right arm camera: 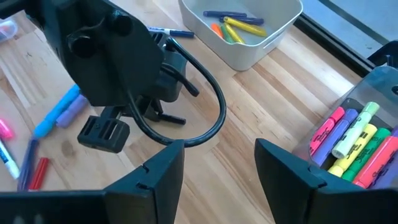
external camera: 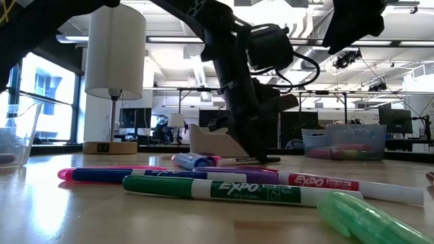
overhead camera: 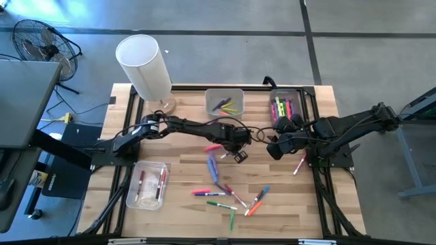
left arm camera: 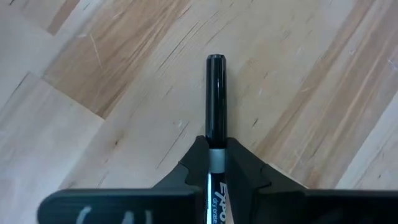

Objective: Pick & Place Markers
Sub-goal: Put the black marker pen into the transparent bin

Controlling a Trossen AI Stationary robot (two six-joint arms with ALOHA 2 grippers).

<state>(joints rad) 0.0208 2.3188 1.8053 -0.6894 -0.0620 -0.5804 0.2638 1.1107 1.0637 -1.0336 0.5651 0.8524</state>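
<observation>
Centrally, left gripper (left arm camera: 216,163) clamps black marker (left arm camera: 216,99); right gripper (right arm camera: 219,163) spread beside bin (right arm camera: 379,93).

EXPO: green marker (external camera: 224,190) | EXPO: red marker (external camera: 325,182) | EX: black marker (left arm camera: 216,99)

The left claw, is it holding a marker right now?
Yes, the left gripper is shut on a black-capped marker, which sticks out between its two fingers above the wooden table.

black-capped marker (left arm camera: 216,99) barrel hidden between end effector fingers (left arm camera: 249,168), label cut off
</observation>
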